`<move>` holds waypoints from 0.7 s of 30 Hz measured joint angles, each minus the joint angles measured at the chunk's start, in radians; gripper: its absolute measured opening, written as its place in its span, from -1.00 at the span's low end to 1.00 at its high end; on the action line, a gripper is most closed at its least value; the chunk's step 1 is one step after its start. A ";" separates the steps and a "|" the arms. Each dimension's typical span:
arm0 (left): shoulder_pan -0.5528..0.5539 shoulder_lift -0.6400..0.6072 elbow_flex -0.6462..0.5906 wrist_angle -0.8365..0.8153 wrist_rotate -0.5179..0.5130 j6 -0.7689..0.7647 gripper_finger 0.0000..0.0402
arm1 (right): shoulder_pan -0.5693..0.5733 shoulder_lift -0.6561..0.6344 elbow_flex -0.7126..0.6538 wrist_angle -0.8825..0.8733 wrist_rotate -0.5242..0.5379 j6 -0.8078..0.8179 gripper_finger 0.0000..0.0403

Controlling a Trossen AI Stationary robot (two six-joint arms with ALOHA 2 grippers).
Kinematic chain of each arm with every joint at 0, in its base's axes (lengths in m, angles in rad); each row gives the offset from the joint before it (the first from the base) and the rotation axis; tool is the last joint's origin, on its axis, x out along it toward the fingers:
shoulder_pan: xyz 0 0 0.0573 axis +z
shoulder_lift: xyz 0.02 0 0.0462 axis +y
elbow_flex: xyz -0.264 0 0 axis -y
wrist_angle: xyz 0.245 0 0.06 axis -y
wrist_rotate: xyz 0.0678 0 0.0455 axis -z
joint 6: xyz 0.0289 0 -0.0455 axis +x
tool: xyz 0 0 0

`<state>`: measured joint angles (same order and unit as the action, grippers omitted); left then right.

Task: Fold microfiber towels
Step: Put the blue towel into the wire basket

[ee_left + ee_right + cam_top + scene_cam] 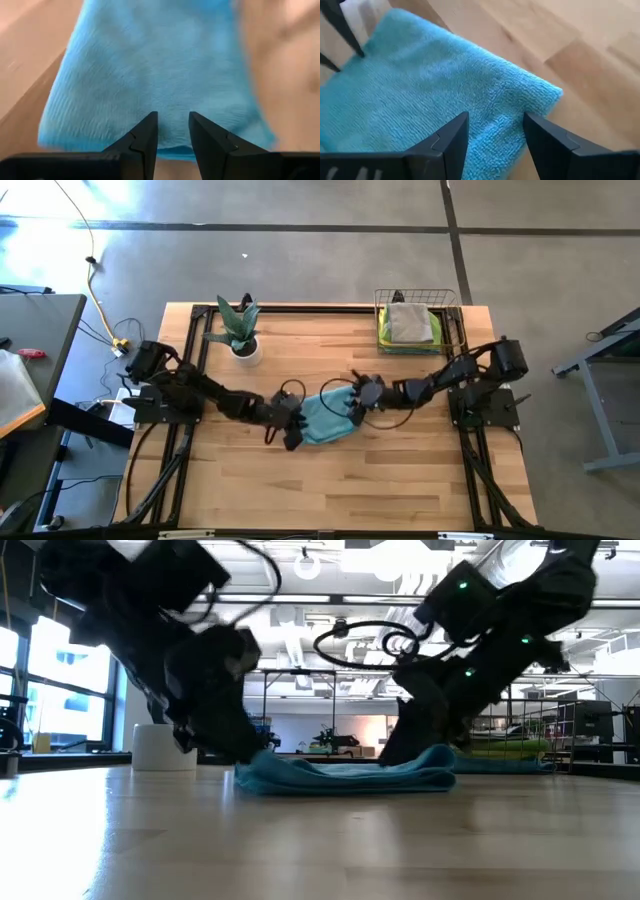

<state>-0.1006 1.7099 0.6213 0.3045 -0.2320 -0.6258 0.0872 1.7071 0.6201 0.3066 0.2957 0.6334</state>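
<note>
**Asker:** Where is the towel?

**Me:** The teal towel (pixel 326 420) lies near the middle of the table (pixel 330 490), folded into a flat, layered pad. From table height it shows as a low, soft heap with rounded edges (pixel 350 775), resting on the wood.

**Asker:** And your left pincer?

**Me:** My left pincer (pixel 172 115) is down at the towel's left end, tips pointing over the near edge of the cloth. Its two fingers stand a narrow gap apart, and I see blue pile through that gap. I see no cloth pinched between them, so I'd say it is partly open with nothing in its hold.

**Asker:** The right one?

**Me:** My right pincer (pixel 495 116) is at the opposite end, low over a corner of the same towel. Its fingers are spread wider than the left pair's. The cloth runs underneath them, not between them, so that one is open and grips nothing either.

**Asker:** So both arms meet there?

**Me:** Yes, they reach in from either side, and the towel sits between the two tips.

**Asker:** Anything else on the table?

**Me:** A wire basket (pixel 460 330) in the far right corner holds a grey towel (pixel 410 320) stacked on a green towel (pixel 385 340). A plant (pixel 238 325) in a white pot (pixel 246 350) stands toward the far left, well apart from the towel I'm working over.
</note>
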 joint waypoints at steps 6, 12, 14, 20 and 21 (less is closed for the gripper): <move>-0.019 -0.032 0.005 0.048 -0.094 0.060 -0.50 | -0.113 -0.131 0.000 -0.096 -0.252 -0.077 -0.10; 0.000 -0.038 0.030 0.055 -0.093 0.266 -0.50 | -0.100 -0.236 0.000 -0.364 -0.303 0.031 -0.10; 0.010 -0.018 0.035 0.055 -0.093 0.279 -0.50 | -0.089 -0.237 0.000 -0.411 -0.301 0.094 -0.07; 0.035 0.019 0.034 0.052 -0.093 0.281 -0.50 | -0.092 -0.228 0.000 -0.414 -0.340 0.177 0.13; 0.036 0.029 0.034 0.056 -0.093 0.281 -0.50 | -0.099 -0.228 0.000 -0.416 -0.336 0.179 0.16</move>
<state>-0.0647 1.7391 0.6555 0.3602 -0.3251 -0.3448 -0.0117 1.4796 0.6197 -0.1095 -0.0407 0.8120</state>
